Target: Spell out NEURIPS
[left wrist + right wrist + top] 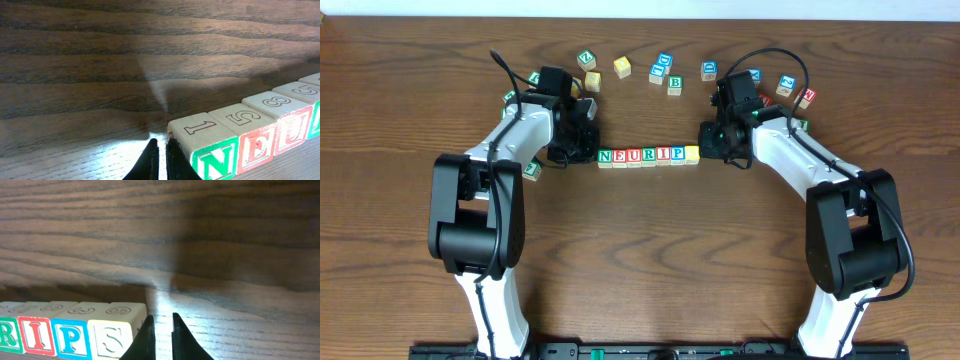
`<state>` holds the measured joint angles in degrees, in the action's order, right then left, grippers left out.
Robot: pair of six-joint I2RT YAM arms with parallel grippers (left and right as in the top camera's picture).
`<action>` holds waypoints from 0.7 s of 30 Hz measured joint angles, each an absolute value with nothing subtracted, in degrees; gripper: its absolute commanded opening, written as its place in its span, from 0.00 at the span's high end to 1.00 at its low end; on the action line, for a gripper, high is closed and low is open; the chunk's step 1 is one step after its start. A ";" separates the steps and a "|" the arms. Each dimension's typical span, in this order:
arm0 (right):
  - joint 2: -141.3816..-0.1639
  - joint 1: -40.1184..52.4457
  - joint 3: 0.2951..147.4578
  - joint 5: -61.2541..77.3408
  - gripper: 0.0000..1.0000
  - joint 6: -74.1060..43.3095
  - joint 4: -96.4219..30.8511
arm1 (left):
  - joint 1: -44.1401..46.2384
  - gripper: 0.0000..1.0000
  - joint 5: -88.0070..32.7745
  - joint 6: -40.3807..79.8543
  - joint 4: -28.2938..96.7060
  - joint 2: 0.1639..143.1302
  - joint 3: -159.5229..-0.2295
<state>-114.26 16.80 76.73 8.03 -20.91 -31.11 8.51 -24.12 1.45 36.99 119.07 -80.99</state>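
cube row (648,156) — reads NEURIPS | tops: 1, 5, 8 | B cube (674,84) loose

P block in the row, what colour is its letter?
Blue; the P block shows best from the right wrist.

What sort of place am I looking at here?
Probably a robotics lab bench: a left robot arm and a right robot arm fixed at a wooden table, with a row of alphabet blocks between them and spare blocks scattered behind.
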 measured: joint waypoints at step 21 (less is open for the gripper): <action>-114.26 16.75 76.71 7.77 0.96 -21.28 -34.98 | 10.46 0.92 -24.10 1.45 36.56 119.07 -81.01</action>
